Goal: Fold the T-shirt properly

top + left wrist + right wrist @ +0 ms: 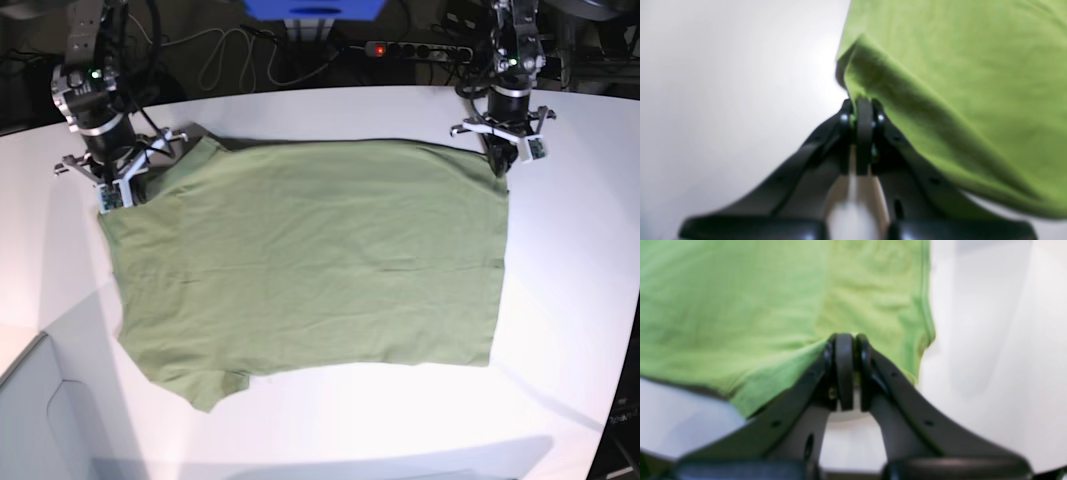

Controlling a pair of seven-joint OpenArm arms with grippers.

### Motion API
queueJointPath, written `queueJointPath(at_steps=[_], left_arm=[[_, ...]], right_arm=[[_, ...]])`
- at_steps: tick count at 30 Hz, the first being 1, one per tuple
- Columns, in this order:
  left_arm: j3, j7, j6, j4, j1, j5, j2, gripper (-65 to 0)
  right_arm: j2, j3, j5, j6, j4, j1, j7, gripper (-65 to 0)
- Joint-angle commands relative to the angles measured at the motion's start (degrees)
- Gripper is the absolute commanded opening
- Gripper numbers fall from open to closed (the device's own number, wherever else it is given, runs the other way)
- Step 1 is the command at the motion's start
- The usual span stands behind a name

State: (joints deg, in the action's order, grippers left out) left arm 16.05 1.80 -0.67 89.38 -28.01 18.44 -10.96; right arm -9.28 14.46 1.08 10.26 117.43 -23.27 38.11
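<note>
Both tools were clamped down hard on cloth. The left tool (863, 110) pinched the shirt (310, 265) at a bunched corner, jaws pressed together with a ridge of fabric rising off them. The right tool (848, 346) bit the cloth near a stitched hem, jaws just as tight.

From the base view, the shirt lay spread across the white tabletop (570, 250), wrinkled, one sleeve poking out at the near edge, with the two tools holding its far corners, well apart.

And here was the danger, as it looked. Each grip sat right at the edge of the cloth, so a sharp pull could have slipped a corner free and dropped that side in a heap. If one arm had led the other, the fold would likely have landed skewed. The creases already in the body could have been trapped under the fold, and the loose sleeve might have tucked in crooked or stuck out.
</note>
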Motion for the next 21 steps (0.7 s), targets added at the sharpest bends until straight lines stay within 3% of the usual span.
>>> queueJointPath(at_steps=[1,21], left_arm=[[0.17,-1.41,-0.17,1.03,0.63,0.07,-0.34,-65.0],[-0.01,-0.79,-0.17,-0.37,14.16,-0.28,-0.51,-65.0]], right_arm=[[-0.26,0.18,-0.42,0.51,0.6,1.16,-1.32,-64.9],[0.79,0.09,-0.51,0.6,-14.26,18.21,-1.84,-64.9]])
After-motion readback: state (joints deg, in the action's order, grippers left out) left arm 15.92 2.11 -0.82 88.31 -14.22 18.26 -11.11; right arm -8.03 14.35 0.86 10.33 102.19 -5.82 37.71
